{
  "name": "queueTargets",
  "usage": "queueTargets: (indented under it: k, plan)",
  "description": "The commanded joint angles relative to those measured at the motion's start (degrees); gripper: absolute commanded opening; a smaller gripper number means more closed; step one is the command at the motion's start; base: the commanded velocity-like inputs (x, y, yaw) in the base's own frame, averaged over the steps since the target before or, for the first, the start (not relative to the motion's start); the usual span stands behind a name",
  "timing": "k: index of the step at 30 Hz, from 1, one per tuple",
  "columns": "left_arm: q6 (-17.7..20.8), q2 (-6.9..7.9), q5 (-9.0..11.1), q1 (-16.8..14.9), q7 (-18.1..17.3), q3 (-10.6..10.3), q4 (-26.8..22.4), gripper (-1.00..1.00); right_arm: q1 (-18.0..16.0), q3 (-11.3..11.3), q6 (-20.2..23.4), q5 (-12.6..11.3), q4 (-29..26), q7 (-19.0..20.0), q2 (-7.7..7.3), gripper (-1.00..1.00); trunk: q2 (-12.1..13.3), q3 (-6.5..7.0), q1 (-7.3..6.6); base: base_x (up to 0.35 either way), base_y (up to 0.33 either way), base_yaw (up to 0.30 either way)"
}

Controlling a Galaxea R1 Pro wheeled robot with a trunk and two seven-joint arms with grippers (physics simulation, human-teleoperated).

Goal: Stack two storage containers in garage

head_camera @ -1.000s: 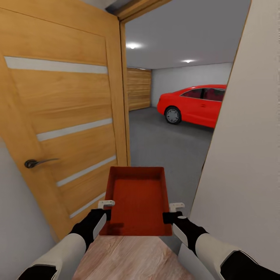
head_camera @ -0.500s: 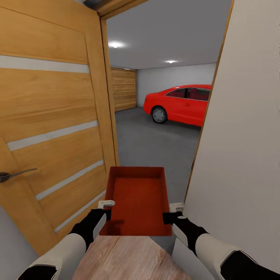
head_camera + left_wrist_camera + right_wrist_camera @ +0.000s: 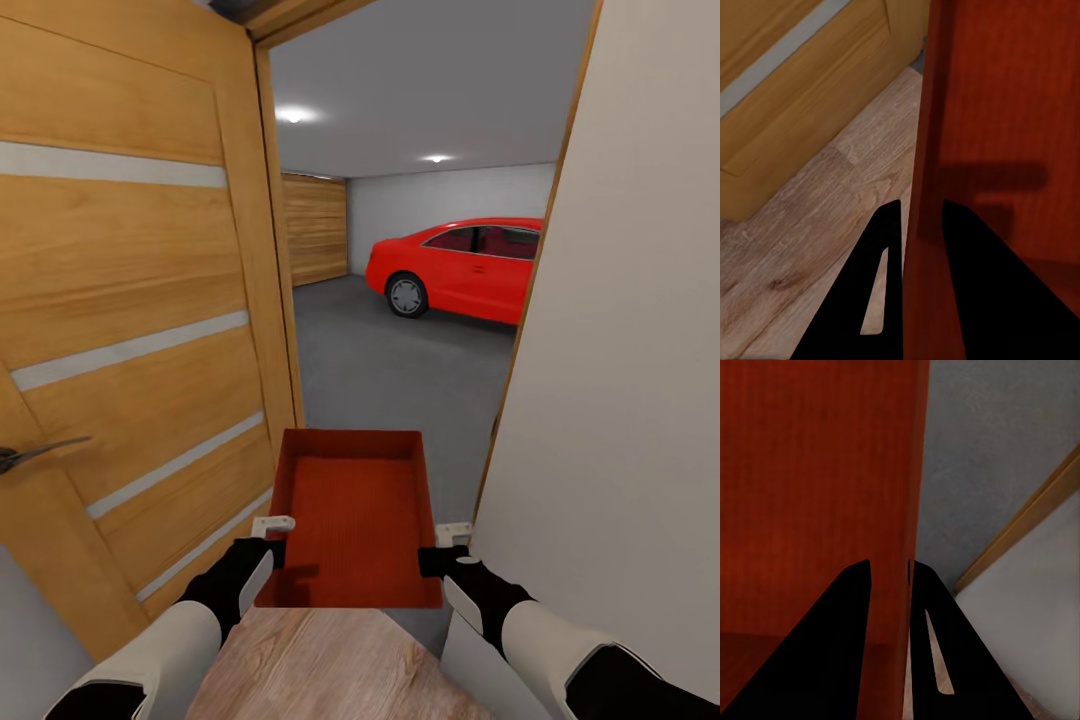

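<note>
Open wooden door (image 3: 130, 330) left, red car (image 3: 465, 268) beyond

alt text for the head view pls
Both grippers, left gripper and right gripper, clamp an orange-red shallow rectangular container in a doorway, beside an open wooden door. Ahead: grey garage floor, red car.

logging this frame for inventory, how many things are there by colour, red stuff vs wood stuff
Red or orange-red: 2, the storage container held by the left gripper and right gripper, and the red car
Wood-toned: 2, the open door and the plank garage door
Total: 4
</note>
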Motion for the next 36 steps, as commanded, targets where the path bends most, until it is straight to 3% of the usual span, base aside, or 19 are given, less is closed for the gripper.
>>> queueTargets:
  k: [1, 17, 36]
  plan:
    - [0.09, 0.71, 0.98, -0.06, 0.33, -0.27, -2.74, -1.0, -0.03, 0.43, 0.39, -1.51, 1.66, -0.37, -1.53, -1.0, -0.14, -0.14, 0.04, 0.07, 0.084, 0.0]
    - [0.07, 0.71, 0.9, -0.06, 0.36, -0.27, -2.77, -1.0, -0.03, 0.43, 0.37, -1.52, 1.66, -0.38, -1.53, -1.0, -0.14, -0.14, 0.04, 0.102, 0.119, -0.005]
    - [0.09, 0.71, 0.9, -0.06, 0.37, -0.27, -2.82, -1.0, -0.03, 0.43, 0.37, -1.52, 1.66, -0.41, -1.53, -1.0, -0.14, -0.14, 0.04, 0.003, 0.002, -0.169]
